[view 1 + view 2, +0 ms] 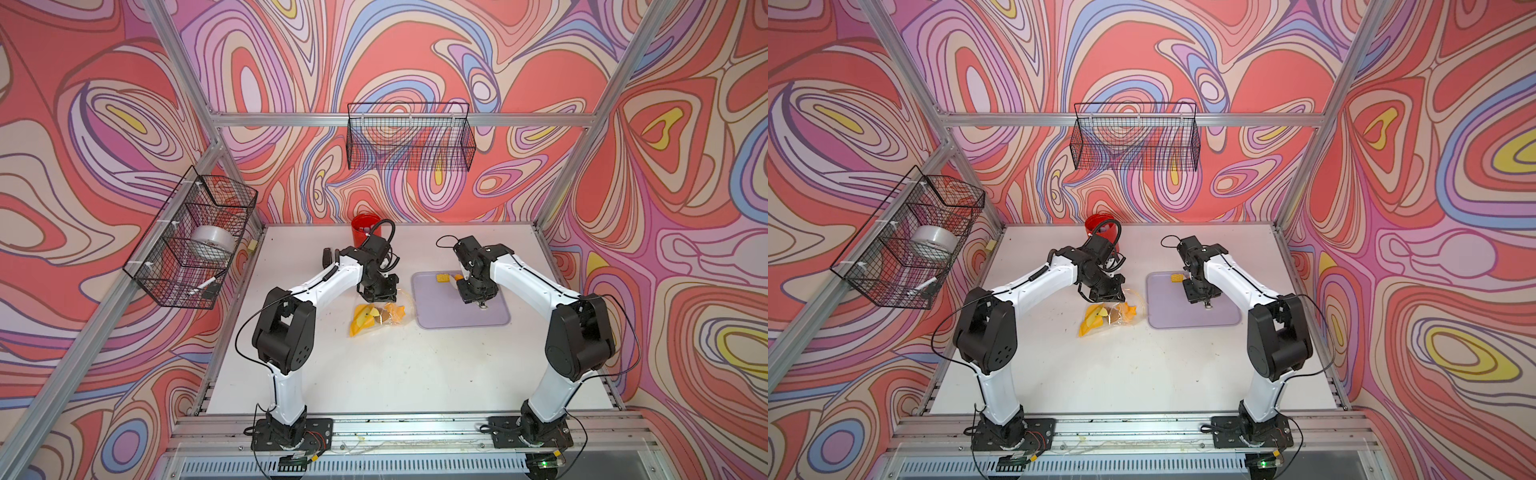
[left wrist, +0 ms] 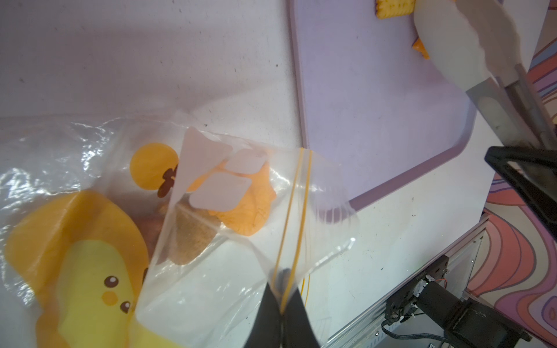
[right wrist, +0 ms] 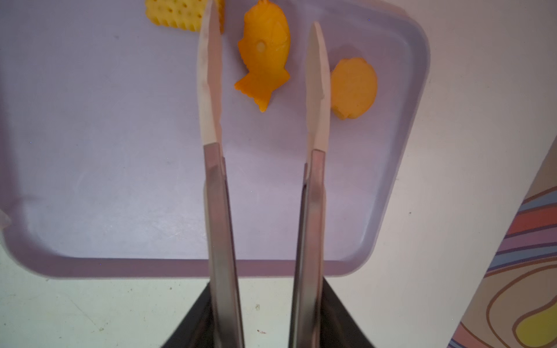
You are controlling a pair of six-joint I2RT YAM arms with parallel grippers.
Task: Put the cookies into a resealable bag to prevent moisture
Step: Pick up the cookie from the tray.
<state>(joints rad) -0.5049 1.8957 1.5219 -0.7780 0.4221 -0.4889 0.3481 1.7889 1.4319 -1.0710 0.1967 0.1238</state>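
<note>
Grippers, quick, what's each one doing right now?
Left gripper: shut on the resealable bag, at its zip edge.
Right gripper: closed on the tongs; tong tips apart, empty.

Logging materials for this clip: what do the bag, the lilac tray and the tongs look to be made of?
Resealable bag: thin clear plastic film, glossy; it crinkles and glints, and the cookies show through it.
Tray: probably moulded plastic, matte lilac, with a rounded rim.
Tongs: brushed grey metal arms, likely steel, with matte white tips, perhaps silicone or plastic.
</note>
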